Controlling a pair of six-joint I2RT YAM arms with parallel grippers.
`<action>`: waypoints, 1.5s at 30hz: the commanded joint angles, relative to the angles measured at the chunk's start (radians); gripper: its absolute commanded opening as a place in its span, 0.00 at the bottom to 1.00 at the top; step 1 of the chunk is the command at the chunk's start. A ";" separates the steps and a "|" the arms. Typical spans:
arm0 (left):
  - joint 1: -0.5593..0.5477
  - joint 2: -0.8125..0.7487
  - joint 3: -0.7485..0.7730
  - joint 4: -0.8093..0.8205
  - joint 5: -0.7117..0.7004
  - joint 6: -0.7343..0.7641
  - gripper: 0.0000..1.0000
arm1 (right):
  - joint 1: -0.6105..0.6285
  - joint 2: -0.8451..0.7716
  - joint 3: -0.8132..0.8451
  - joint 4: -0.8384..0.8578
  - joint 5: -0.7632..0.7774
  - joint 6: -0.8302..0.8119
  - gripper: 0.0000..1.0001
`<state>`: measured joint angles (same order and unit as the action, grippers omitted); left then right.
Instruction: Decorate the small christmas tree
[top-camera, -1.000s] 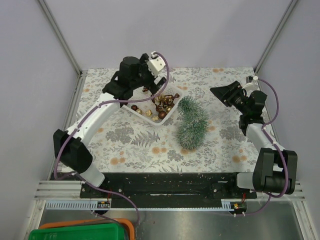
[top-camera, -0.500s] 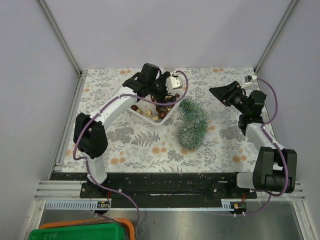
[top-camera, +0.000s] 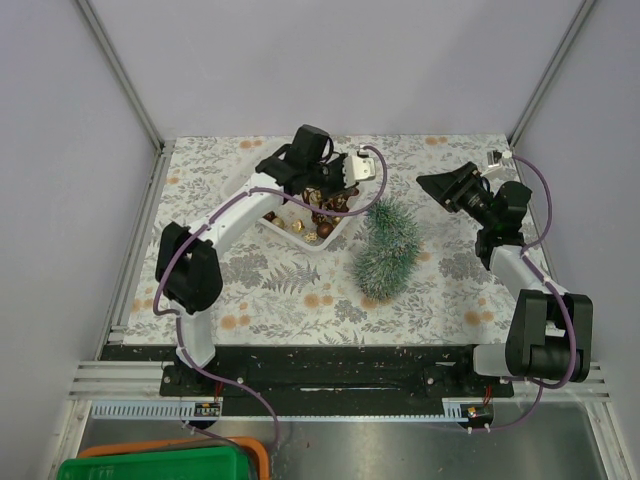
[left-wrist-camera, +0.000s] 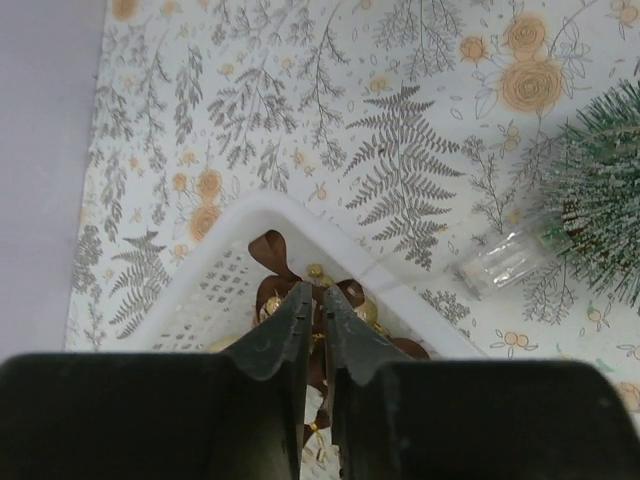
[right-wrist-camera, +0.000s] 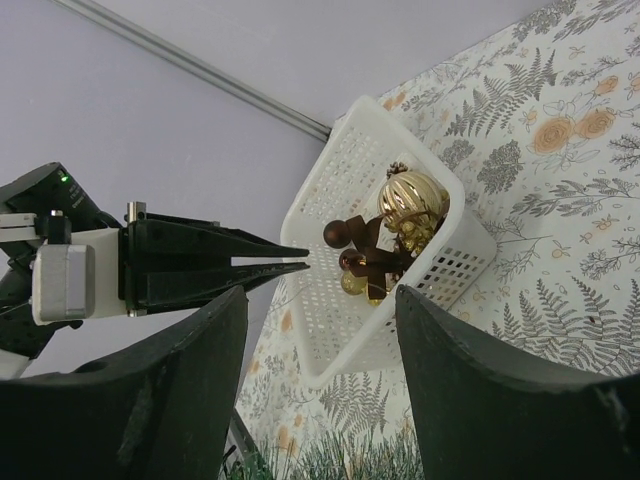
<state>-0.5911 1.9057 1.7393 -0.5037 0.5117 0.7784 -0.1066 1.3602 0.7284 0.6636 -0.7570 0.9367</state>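
Note:
The small christmas tree (top-camera: 385, 245) lies on its side on the leaf-print cloth, right of the white basket (top-camera: 276, 226); its frosted bristles also show in the wrist views (left-wrist-camera: 600, 205) (right-wrist-camera: 350, 462). The basket (left-wrist-camera: 262, 207) (right-wrist-camera: 468, 228) holds brown ribbon (left-wrist-camera: 270, 250), a gold ball (right-wrist-camera: 410, 198), a brown ball (right-wrist-camera: 337, 233) and other small ornaments. My left gripper (top-camera: 322, 192) (left-wrist-camera: 311, 292) hangs just above the basket's ornaments, its jaws shut to a thin slit with nothing seen clamped between them; its fingertips (right-wrist-camera: 298, 250) show from the side. My right gripper (top-camera: 432, 184) (right-wrist-camera: 320, 295) stands open and empty, right of the tree, facing the basket.
A small clear plastic piece (left-wrist-camera: 495, 265) lies on the cloth beside the tree. Grey walls close the table on three sides. A green bin (top-camera: 150, 466) over an orange one sits below the table's near edge at the left.
My left arm has swung right across the basket toward the tree side, and its jaws have gone from wide open to shut. The right arm has barely moved.

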 joint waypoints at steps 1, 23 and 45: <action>-0.022 0.000 0.077 0.088 0.014 0.007 0.11 | 0.013 -0.007 -0.003 0.064 -0.036 0.011 0.68; 0.033 -0.161 -0.149 0.129 -0.196 0.081 0.99 | 0.027 -0.006 0.000 0.062 -0.044 0.013 0.67; 0.054 -0.192 -0.204 0.013 0.120 0.064 0.99 | 0.041 0.008 -0.007 0.087 -0.047 0.024 0.66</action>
<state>-0.5240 1.7123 1.5188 -0.5072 0.4927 0.8154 -0.0772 1.3663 0.7246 0.6918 -0.7807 0.9516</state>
